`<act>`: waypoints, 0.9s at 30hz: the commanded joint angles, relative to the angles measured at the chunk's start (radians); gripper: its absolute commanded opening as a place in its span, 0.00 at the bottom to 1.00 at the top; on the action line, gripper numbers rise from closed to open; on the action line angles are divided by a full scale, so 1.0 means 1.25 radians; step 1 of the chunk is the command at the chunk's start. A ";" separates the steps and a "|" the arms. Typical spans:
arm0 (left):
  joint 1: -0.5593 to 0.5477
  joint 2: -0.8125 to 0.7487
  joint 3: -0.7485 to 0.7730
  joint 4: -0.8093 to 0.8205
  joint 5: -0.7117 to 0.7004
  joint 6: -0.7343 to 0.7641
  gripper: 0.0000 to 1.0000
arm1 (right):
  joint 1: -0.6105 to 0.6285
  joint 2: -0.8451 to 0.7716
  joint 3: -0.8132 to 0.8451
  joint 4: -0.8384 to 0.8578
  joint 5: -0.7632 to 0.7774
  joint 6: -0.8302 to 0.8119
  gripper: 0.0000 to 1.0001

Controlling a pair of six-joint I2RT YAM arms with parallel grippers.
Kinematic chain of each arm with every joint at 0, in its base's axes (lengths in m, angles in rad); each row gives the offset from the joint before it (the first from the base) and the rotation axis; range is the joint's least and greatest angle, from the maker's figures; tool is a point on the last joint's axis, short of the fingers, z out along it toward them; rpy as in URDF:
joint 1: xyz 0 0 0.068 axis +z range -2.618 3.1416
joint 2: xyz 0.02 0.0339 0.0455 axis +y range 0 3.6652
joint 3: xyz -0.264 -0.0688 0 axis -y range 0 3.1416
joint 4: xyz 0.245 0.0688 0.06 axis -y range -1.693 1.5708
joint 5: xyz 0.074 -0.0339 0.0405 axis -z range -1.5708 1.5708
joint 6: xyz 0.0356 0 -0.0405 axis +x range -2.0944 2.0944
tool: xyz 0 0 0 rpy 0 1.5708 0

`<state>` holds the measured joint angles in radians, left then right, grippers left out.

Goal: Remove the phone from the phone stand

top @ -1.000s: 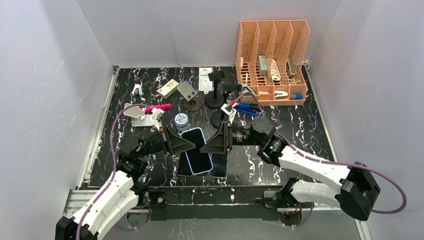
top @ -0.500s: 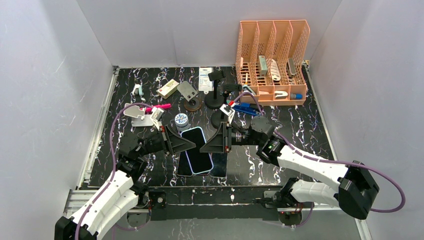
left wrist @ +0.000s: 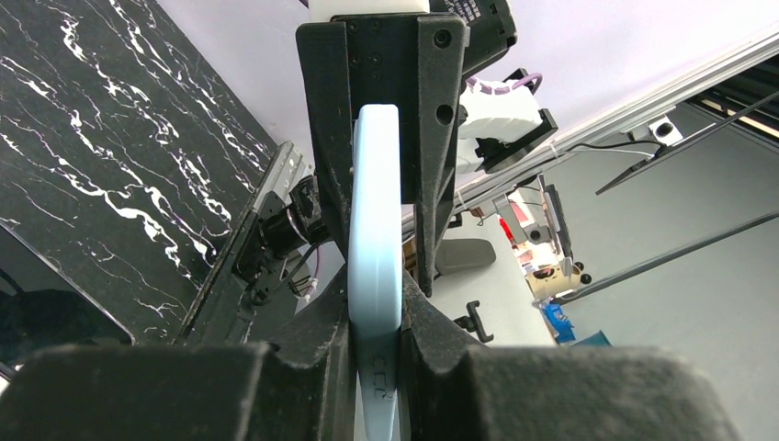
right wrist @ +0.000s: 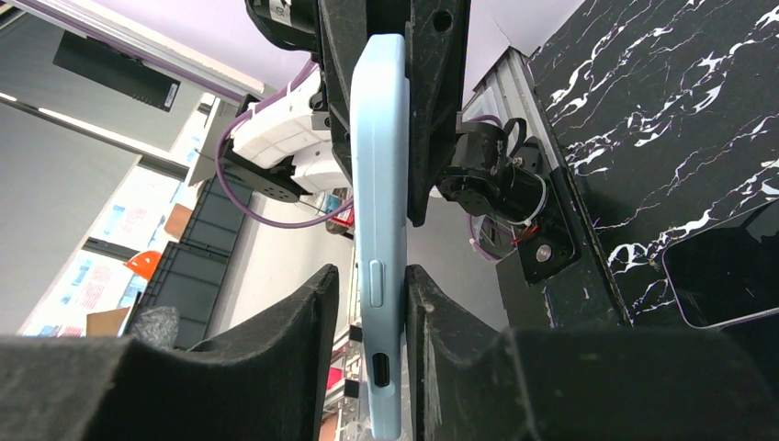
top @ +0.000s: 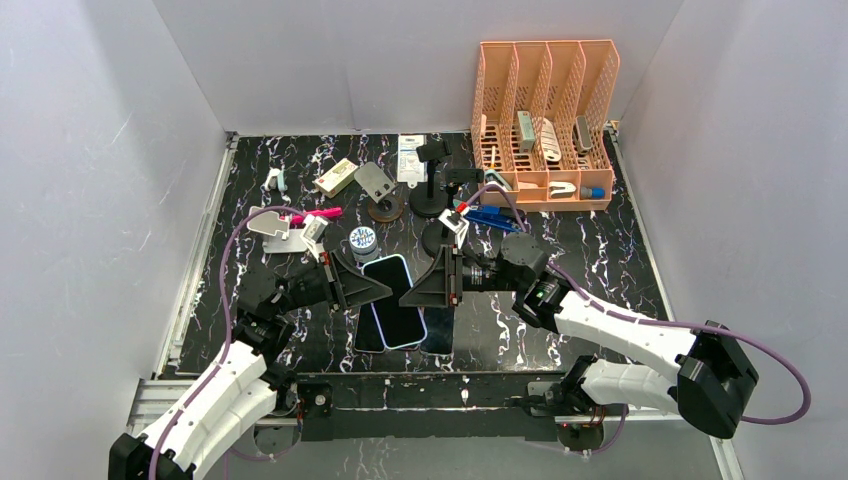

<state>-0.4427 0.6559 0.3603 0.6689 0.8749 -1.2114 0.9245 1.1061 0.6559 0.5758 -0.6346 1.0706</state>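
The left hand [top: 377,291] is pinching one side of the phone [top: 395,305] and the right hand [top: 416,294] is pinching the opposite side, so it is hanging well above the worktop [top: 600,262], probably for a safe handover.

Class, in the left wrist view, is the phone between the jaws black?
No, the phone gripped between the jaws of the left gripper is light blue.
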 commanded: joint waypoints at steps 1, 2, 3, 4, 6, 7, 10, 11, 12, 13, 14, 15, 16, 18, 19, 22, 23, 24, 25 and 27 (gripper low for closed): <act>-0.004 -0.018 0.038 0.021 -0.025 0.003 0.00 | 0.011 0.001 0.001 0.039 -0.016 -0.004 0.38; -0.004 -0.018 0.038 0.020 -0.025 0.003 0.00 | 0.011 0.002 0.002 0.038 -0.016 -0.004 0.37; -0.004 -0.018 0.038 0.020 -0.026 0.003 0.00 | 0.012 0.002 0.002 0.038 -0.016 -0.004 0.35; -0.005 -0.018 0.039 0.018 -0.026 0.004 0.00 | 0.013 0.002 0.002 0.037 -0.016 -0.005 0.34; -0.004 -0.018 0.039 0.018 -0.027 0.005 0.00 | 0.013 0.003 0.001 0.035 -0.017 -0.006 0.30; -0.004 -0.019 0.039 0.017 -0.027 0.006 0.00 | 0.012 0.004 0.001 0.035 -0.018 -0.007 0.28; -0.004 -0.018 0.039 0.015 -0.027 0.006 0.00 | 0.013 0.002 0.001 0.033 -0.019 -0.009 0.23; -0.005 -0.018 0.039 0.013 -0.027 0.008 0.00 | 0.012 0.001 0.001 0.032 -0.020 -0.011 0.22; -0.004 -0.018 0.039 0.011 -0.028 0.010 0.00 | 0.012 0.001 0.001 0.031 -0.020 -0.012 0.20; -0.004 -0.018 0.038 0.005 -0.030 0.013 0.00 | 0.013 0.001 0.001 0.029 -0.020 -0.013 0.18; -0.004 -0.018 0.039 -0.005 -0.032 0.020 0.00 | 0.012 0.000 0.001 0.029 -0.020 -0.013 0.16; -0.004 -0.018 0.039 -0.017 -0.035 0.028 0.00 | 0.012 0.000 0.000 0.029 -0.021 -0.013 0.13; -0.004 -0.017 0.040 -0.027 -0.037 0.035 0.00 | 0.012 0.000 0.000 0.029 -0.021 -0.013 0.09; -0.004 -0.016 0.040 -0.033 -0.039 0.041 0.01 | 0.012 -0.003 0.001 0.026 -0.020 -0.015 0.01; -0.004 -0.016 0.040 -0.035 -0.041 0.042 0.04 | 0.012 -0.006 0.001 0.020 -0.017 -0.018 0.01; -0.004 -0.022 0.045 -0.050 -0.045 0.053 0.17 | 0.013 -0.018 -0.001 -0.002 -0.009 -0.031 0.01; -0.004 -0.024 0.046 -0.060 -0.048 0.060 0.22 | 0.013 -0.023 -0.001 -0.008 -0.006 -0.035 0.01; -0.004 -0.025 0.047 -0.071 -0.051 0.066 0.27 | 0.012 -0.027 -0.002 -0.015 -0.003 -0.040 0.01; -0.004 -0.025 0.049 -0.080 -0.054 0.073 0.31 | 0.012 -0.031 -0.003 -0.020 0.000 -0.043 0.01; -0.004 -0.027 0.049 -0.089 -0.059 0.078 0.39 | 0.012 -0.042 -0.006 -0.028 0.008 -0.048 0.01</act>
<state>-0.4473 0.6376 0.3759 0.5804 0.8398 -1.1572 0.9321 1.1069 0.6533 0.5140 -0.6247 1.0275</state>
